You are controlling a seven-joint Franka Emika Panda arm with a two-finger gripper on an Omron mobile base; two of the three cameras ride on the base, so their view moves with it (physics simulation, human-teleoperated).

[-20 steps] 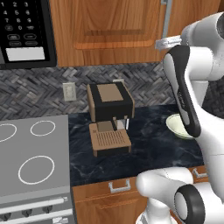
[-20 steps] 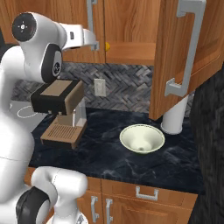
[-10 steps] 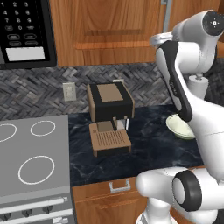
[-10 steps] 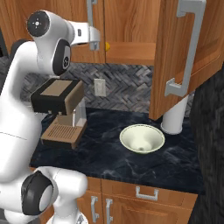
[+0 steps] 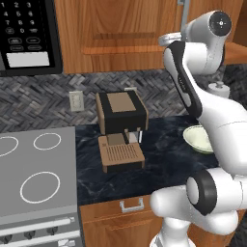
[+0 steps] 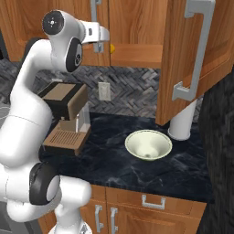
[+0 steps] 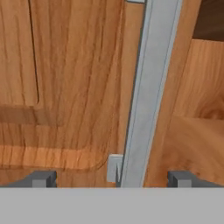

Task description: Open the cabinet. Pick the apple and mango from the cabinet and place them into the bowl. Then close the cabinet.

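White digits 2, 3, 5 and 6 are readable on the black microwave keypad (image 5: 19,26).

Cabinet (image 7: 78,87): orange-brown grained wood, satin sheen; its bar handle (image 7: 148,92) matt grey metal. Below the cabinet, table (image 6: 114,160) of dark glossy marbled stone. Bowl (image 6: 148,145) smooth cream ceramic look. Backsplash (image 5: 58,94) under the cabinet: rough grey herringbone tile. Tool (image 7: 111,178) fingertips matt dark grey.

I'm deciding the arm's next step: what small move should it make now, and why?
Probably ease the tool forward and close on the handle. The open fingers straddle the grey bar of the left cabinet door, which looks shut, while the right door already hangs open above the bowl.
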